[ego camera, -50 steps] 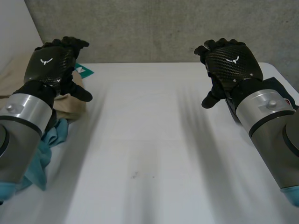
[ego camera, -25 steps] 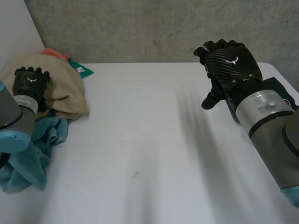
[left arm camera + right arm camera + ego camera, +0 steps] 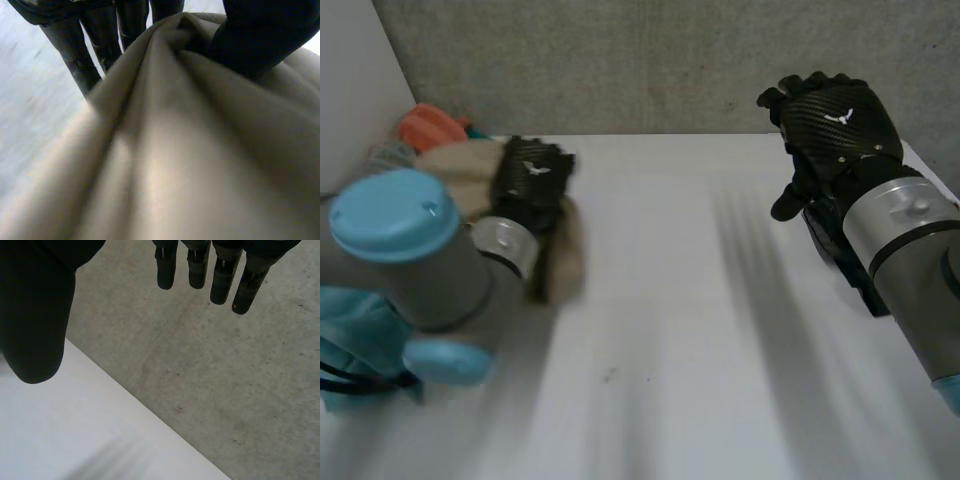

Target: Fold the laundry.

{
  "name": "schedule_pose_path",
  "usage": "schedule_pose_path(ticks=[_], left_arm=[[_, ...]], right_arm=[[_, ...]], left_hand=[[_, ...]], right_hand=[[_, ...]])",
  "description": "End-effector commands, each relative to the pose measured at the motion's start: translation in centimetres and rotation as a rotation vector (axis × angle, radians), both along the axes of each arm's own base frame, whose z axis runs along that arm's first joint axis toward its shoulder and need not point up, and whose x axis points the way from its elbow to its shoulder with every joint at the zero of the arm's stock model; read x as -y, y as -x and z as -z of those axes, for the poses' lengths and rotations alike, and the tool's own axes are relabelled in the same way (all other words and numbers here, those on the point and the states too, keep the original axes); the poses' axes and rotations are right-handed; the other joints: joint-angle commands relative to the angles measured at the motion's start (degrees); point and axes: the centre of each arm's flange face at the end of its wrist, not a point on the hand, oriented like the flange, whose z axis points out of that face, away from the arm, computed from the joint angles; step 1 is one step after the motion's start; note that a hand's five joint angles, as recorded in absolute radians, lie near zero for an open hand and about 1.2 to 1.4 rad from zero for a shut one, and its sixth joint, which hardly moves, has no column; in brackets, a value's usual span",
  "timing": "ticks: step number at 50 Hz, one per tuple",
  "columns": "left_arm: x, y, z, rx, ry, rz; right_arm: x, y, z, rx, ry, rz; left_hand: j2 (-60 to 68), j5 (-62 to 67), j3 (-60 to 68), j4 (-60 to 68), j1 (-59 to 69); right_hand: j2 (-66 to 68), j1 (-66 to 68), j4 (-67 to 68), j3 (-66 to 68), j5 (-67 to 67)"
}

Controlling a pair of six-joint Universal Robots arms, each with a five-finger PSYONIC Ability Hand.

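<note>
I see my left hand [image 3: 532, 182] pinching a bunched fold of the beige cloth [image 3: 180, 150] between fingers and thumb at the left side of the white table [image 3: 670, 330], while my right hand [image 3: 835, 125] hovers over the right side, fingers straight, apart and empty.

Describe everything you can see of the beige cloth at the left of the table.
The beige cloth is plain, matte, soft-looking fabric. It lies crumpled, unfolded, at the table's left side. The left hand grips a bunch of it: a ridge of folds rises between its fingers and thumb. An orange cloth lies behind it.
</note>
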Motion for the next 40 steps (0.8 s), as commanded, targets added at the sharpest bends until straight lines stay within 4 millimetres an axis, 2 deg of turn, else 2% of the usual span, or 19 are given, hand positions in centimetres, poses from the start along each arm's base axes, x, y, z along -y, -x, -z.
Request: schedule_pose_path(ticks=[1, 3, 4, 5, 7, 8, 10, 14, 15, 18, 22, 27, 32, 36, 40], left_arm=[[-8.9, 4.6, 1.7, -0.015, -0.095, 0.239], [-10.3, 5.0, 2.5, 0.007, -0.126, 0.275], [-11.6, 5.2, 3.3, 0.035, -0.156, 0.305], [-12.0, 5.3, 3.6, 0.046, -0.168, 0.314], [-12.4, 5.2, 4.0, 0.059, -0.188, 0.322], [-12.4, 5.1, 3.8, 0.059, -0.190, 0.320], [-12.2, 4.9, 3.4, 0.052, -0.187, 0.310], [-9.8, 3.3, 0.3, -0.006, -0.126, 0.231], [-8.6, 2.1, -1.1, -0.034, -0.100, 0.187], [-6.7, -0.1, -3.3, -0.097, -0.086, 0.111], [-4.8, -2.3, -4.6, -0.182, -0.117, 0.045], [-2.3, -5.2, -4.8, -0.235, -0.194, -0.012], [-0.3, -7.6, -3.8, -0.259, -0.301, -0.035], [2.1, -10.1, -2.5, -0.302, -0.367, -0.102], [3.0, -11.1, -1.3, -0.310, -0.409, -0.140]], right_arm=[[0.9, 0.7, -0.3, 0.003, 0.007, -0.001], [1.1, 0.8, -0.3, 0.002, 0.007, -0.001], [1.1, 0.9, -0.3, 0.001, 0.006, -0.002], [1.2, 0.9, -0.3, 0.001, 0.006, -0.002], [1.3, 1.0, -0.3, 0.001, 0.006, -0.001], [1.3, 1.0, -0.2, 0.000, 0.003, 0.001], [1.4, 1.1, -0.2, -0.002, 0.002, 0.004], [1.4, 1.1, -0.3, -0.010, -0.011, 0.003], [1.2, 1.1, -0.2, -0.024, -0.038, -0.007], [1.1, 0.8, 0.4, -0.056, -0.112, -0.041], [1.2, 0.3, 1.6, -0.096, -0.230, -0.088], [1.1, -0.2, 3.0, -0.142, -0.342, -0.110], [1.3, -0.6, 3.9, -0.153, -0.385, -0.123], [1.2, -2.1, 4.2, -0.138, -0.385, -0.158], [1.3, -3.8, 4.3, -0.120, -0.376, -0.191]], left_hand=[[11.80, 13.85, 12.14, 11.35, 19.13], [8.49, 10.55, 8.83, 8.04, 15.82], [-4.20, -2.14, -3.86, -4.65, 3.13], [-10.82, -8.77, -10.48, -11.27, -3.49], [-26.28, -24.22, -25.94, -26.73, -18.95], [-41.18, -39.13, -40.84, -41.63, -33.85], [-49.88, -47.82, -49.54, -50.33, -42.55], [-54.11, -52.06, -53.77, -54.56, -46.78], [-54.12, -52.06, -53.78, -54.57, -46.79], [-54.28, -52.23, -53.94, -54.74, -46.95], [-54.45, -52.40, -54.11, -54.91, -47.12], [-54.45, -52.40, -54.11, -54.91, -47.12], [-54.45, -52.40, -54.11, -54.91, -47.12], [-54.12, -52.07, -53.78, -54.57, -46.79], [-53.45, -51.39, -53.11, -53.90, -46.12]], right_hand=[[-2.57, -1.08, -3.01, -1.66, -3.47], [-2.57, -1.08, -3.01, -1.66, -3.47], [-2.57, -1.08, -3.01, -1.66, -3.47], [-2.57, -1.08, -3.01, -1.66, -3.47], [-2.57, -1.08, -3.01, -1.66, -3.47], [-2.57, -1.08, -3.01, -1.66, -3.47], [-2.57, -1.08, -3.01, -1.66, -3.47], [-2.57, -1.08, -3.01, -1.66, -3.47], [-2.57, -1.08, -3.01, -1.66, -3.47], [-2.57, -1.08, -3.01, -1.66, -3.47], [-2.57, -1.08, -3.01, -1.66, -3.47], [-2.57, -1.08, -3.01, -1.66, -3.47], [-2.57, -1.08, -3.01, -1.66, -3.47], [-2.57, -1.08, -3.01, -1.66, -3.47], [-2.57, -1.08, -3.01, -1.66, -3.47]])
